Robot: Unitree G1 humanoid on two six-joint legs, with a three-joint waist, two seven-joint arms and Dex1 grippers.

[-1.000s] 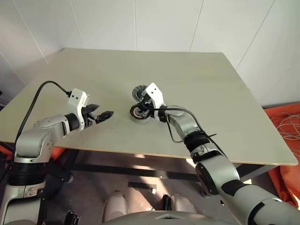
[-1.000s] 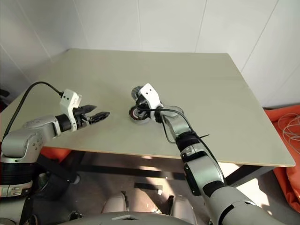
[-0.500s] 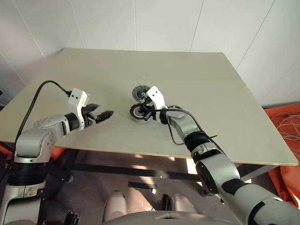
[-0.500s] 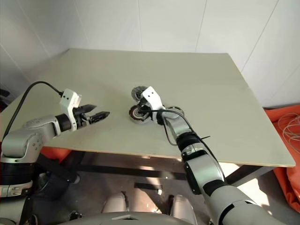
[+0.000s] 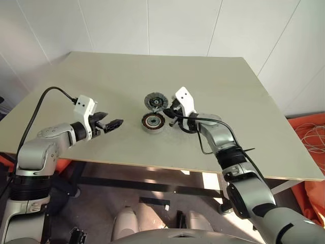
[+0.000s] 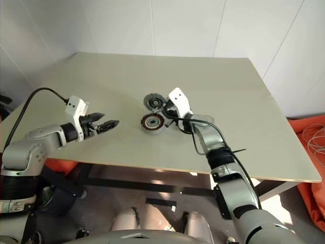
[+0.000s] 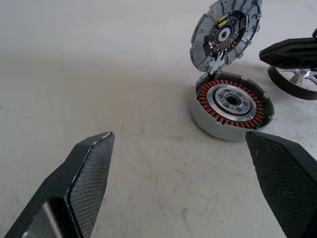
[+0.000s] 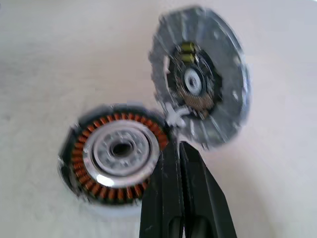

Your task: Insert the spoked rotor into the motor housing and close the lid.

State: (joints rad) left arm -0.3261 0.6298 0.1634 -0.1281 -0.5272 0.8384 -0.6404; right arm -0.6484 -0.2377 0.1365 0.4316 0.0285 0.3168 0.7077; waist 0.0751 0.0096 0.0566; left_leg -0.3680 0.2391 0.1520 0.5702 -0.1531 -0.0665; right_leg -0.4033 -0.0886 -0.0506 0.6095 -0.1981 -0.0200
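Plain beige table: motor housing sits mid-table, lid flipped open behind it, spoked rotor just beside. Right gripper pressed together, empty, next to the housing; left gripper spread wide, well apart.

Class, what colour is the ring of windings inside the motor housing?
Copper-brown, ringing a silver centre in the motor housing; the left wrist view shows it best.

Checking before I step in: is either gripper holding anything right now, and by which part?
Nothing is held. The left gripper is open over bare table, and the right gripper is shut on nothing beside the motor housing.
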